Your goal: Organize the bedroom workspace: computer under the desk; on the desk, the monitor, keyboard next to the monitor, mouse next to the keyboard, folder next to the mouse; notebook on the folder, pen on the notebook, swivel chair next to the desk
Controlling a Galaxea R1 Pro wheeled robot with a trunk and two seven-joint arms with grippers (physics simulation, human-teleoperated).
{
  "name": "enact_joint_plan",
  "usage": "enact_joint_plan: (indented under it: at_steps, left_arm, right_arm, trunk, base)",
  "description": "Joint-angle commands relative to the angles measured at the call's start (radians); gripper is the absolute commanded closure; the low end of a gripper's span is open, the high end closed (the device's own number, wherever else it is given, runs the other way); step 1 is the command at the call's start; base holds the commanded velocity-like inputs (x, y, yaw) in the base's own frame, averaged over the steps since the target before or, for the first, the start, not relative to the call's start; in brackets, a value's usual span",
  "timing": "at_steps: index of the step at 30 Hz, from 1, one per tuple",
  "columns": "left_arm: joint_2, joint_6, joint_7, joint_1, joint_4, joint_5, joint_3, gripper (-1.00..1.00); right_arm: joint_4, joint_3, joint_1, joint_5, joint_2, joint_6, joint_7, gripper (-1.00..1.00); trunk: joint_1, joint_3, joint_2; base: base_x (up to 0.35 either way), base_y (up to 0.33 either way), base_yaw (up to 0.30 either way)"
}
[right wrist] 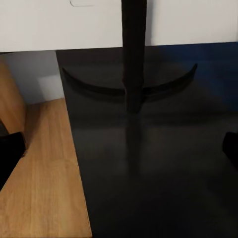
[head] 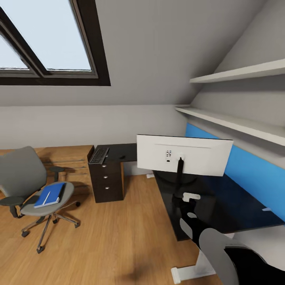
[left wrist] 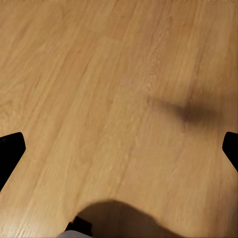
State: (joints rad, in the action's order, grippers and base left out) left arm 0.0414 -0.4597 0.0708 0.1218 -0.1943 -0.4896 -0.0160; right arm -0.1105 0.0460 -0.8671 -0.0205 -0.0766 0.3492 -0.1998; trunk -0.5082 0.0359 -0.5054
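- Monitor [head: 184, 153] stands on the counter [head: 221, 206] with its white back to the head camera; the screen side is hidden. Its dark stand [right wrist: 133, 54] and curved foot show in the right wrist view, on the black top near the counter's edge.
- Keyboard [head: 99, 155] lies on the far wing of the counter, above the dark drawers [head: 107, 180]. A small dark lump [head: 122, 157] just beside it may be the mouse; too small to tell.
- Folder [head: 50, 194] lies flat on the swivel chair [head: 33, 186] seat, with a thin white stick, the pen [head: 46, 197], on top. Notebook can't be told apart from the folder at this size.
- Right end effector [right wrist: 119, 148]: dark fingertips at both sides of the wrist picture, spread wide, nothing between them, hovering over the counter near the monitor stand. In the head view the right arm [head: 221, 245] is cut off by the lower frame edge.
- Left end effector [left wrist: 119, 148]: fingertips spread wide as well, nothing held, above the bare wood floor [left wrist: 99, 74].
- Space under the counter is mostly hidden by its top; the white leg [head: 194, 269] shows at the near end.
- Open floor between chair and counter; the chair stands well apart from the counter, near the wood cabinet [head: 67, 158].
- Two wall shelves [head: 237, 122] overhang the counter's blue back panel [head: 253, 174].
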Motion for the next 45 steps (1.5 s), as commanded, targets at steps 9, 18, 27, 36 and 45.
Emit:
enact_joint_plan:
  at_steps: [9, 18, 27, 36, 45]
  left_arm:
    - [0.000, -0.002, 0.007, 0.001, 0.001, -0.007, -0.002, -1.00]
    - [0.000, -0.002, 0.007, 0.001, 0.001, -0.007, -0.002, -1.00]
    - [-0.002, -0.002, 0.007, 0.001, 0.001, -0.007, -0.001, -1.00]
    - [-0.003, -0.002, 0.007, 0.001, 0.001, -0.007, 0.000, -1.00]
    - [-0.003, -0.002, 0.007, 0.001, 0.001, -0.007, 0.000, -1.00]
  right_arm:
    - [0.019, 0.004, -0.001, -0.004, -0.043, 0.006, 0.000, -1.00]
    - [0.021, 0.004, -0.001, -0.004, -0.052, 0.007, -0.001, -1.00]
    - [0.021, 0.004, -0.001, -0.004, -0.055, 0.007, -0.001, -1.00]
    - [0.022, 0.004, -0.001, -0.003, -0.055, 0.007, -0.001, -1.00]
    - [0.022, 0.005, -0.001, -0.004, -0.055, 0.007, -0.001, -1.00]
  trunk:
    - [-0.001, 0.002, -0.002]
    - [-0.001, 0.002, -0.002]
    - [-0.001, 0.002, -0.002]
    - [-0.001, 0.002, -0.002]
    - [-0.001, 0.002, -0.002]
  base:
    - [0.004, 0.006, 0.069]
    - [0.000, 0.000, 0.240]
    - [0.000, 0.000, 0.271]
    - [0.000, 0.000, 0.275]
    - [0.000, 0.000, 0.173]
